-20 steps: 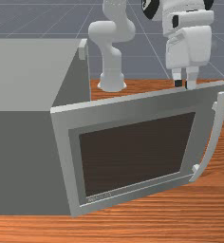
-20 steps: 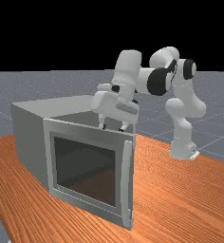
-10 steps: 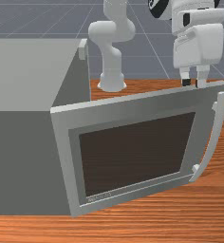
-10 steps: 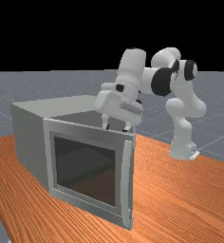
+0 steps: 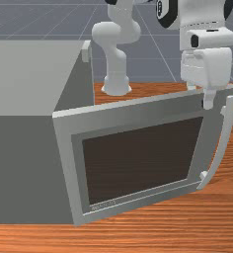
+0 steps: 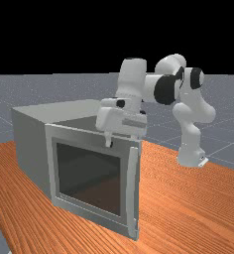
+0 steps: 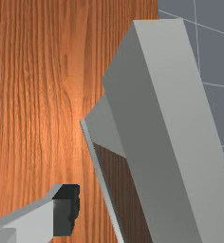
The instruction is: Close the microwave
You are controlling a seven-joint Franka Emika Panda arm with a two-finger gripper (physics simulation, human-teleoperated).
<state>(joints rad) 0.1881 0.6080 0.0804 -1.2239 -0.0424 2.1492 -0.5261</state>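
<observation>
Microwave point(image 5: 29, 79): standing on the bench point(image 5: 197, 222) at the front view's left. Contents cannot be determined. Door point(image 5: 138, 115) found open, joined to the body at one upright edge, its long axis running out toward the front view's right. Window point(image 5: 138, 163) faces the front camera; handle point(image 5: 227, 133) upright along the free edge. Claw point(image 5: 199, 97): fingers spread, straddling the door's top edge near the handle end, one before the door, one behind; no pinch observed.
</observation>
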